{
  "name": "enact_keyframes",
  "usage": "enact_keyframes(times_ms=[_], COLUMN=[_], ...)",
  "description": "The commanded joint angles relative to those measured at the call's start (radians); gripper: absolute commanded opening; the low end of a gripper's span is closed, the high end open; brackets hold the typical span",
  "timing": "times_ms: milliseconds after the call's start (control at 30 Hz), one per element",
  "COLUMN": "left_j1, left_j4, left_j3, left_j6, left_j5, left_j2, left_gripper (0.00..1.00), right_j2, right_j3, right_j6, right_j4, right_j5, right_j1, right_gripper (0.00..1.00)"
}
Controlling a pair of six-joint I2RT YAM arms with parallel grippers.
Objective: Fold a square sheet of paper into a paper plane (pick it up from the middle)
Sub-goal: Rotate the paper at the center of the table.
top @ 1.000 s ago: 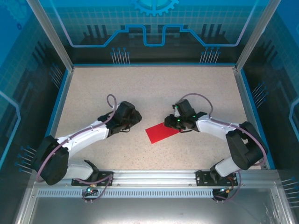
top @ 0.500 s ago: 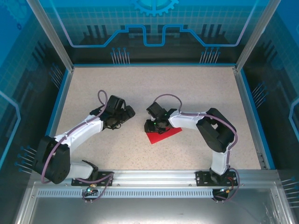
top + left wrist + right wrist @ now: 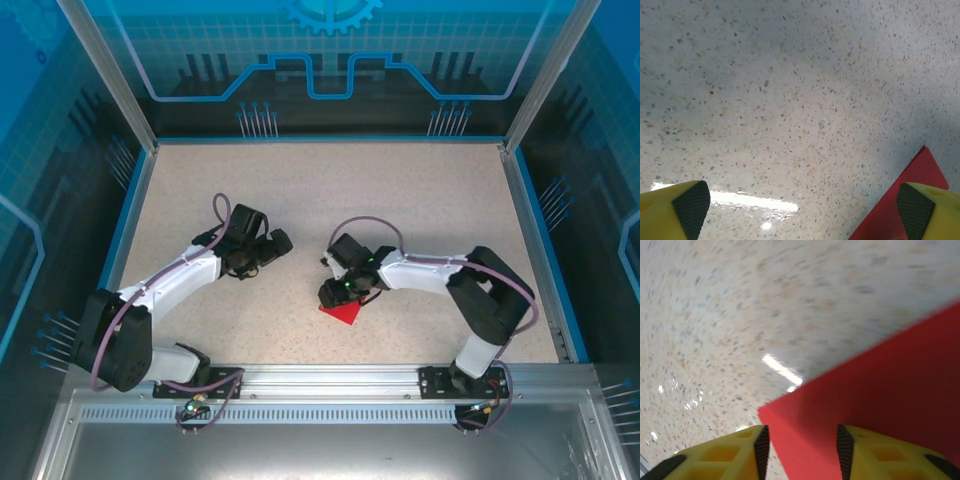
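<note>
Top external view: the red paper lies on the table near the middle of its near edge. The right gripper is narrowly parted over the paper's corner, and the left gripper is spread wide and empty.

Bright glare — right-wrist motion blur

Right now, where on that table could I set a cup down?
The far half of the table, up to the blue back rim, is bare. So is the near strip between the left arm and right arm, below the red paper. The middle is crowded: the left pincer and right pincer stand close together, the right one over the paper.
</note>
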Motion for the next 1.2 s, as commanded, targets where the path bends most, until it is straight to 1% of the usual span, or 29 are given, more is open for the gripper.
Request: enact_keyframes(times_ms=[0, 33, 100, 233, 433, 533, 767, 867, 1000, 1067, 1167], left_j1=[0.007, 0.007, 0.006, -0.004, -0.019, -0.034, -0.056, -0.061, -0.066, -0.075, -0.094], left_j4=[0.030, 0.041, 0.065, 0.117, 0.177, 0.180, 0.169, 0.169, 0.171, 0.179, 0.192], left_j3=[-0.011, -0.019, -0.032, -0.064, -0.107, -0.108, -0.105, -0.111, -0.119, -0.125, -0.130], left_j6=[0.023, 0.027, 0.039, 0.047, 0.030, 0.028, 0.019, 0.007, -0.008, -0.017, -0.031], left_j5=[0.069, 0.085, 0.125, 0.202, 0.274, 0.286, 0.283, 0.280, 0.278, 0.285, 0.295], left_j2=[0.002, 0.001, -0.002, -0.009, -0.019, -0.018, -0.012, -0.011, -0.015, -0.016, -0.015], left_gripper=[0.99, 0.99, 0.99, 0.99, 0.99, 0.99, 0.99, 0.99, 0.99, 0.99, 0.99], right_j2=[-0.121, -0.143, -0.167, -0.138, -0.033, 0.018, 0.159, 0.238, 0.328, 0.323, 0.234], right_j3=[-0.065, -0.082, -0.111, -0.108, -0.006, 0.022, 0.111, 0.179, 0.283, 0.313, 0.326], right_j6=[0.139, 0.173, 0.213, 0.208, 0.169, 0.161, 0.112, 0.092, 0.078, 0.079, 0.073], right_j4=[0.022, 0.016, 0.000, -0.015, -0.037, -0.034, -0.010, -0.016, -0.051, -0.066, -0.089], right_j5=[0.118, 0.159, 0.202, 0.182, 0.175, 0.175, 0.105, 0.077, 0.073, 0.069, 0.063], right_j1=[-0.044, -0.059, -0.105, -0.201, -0.259, -0.272, -0.283, -0.281, -0.275, -0.273, -0.263], right_gripper=[0.49, 0.50, 0.52, 0.53, 0.51, 0.51, 0.49, 0.47, 0.43, 0.41, 0.42])
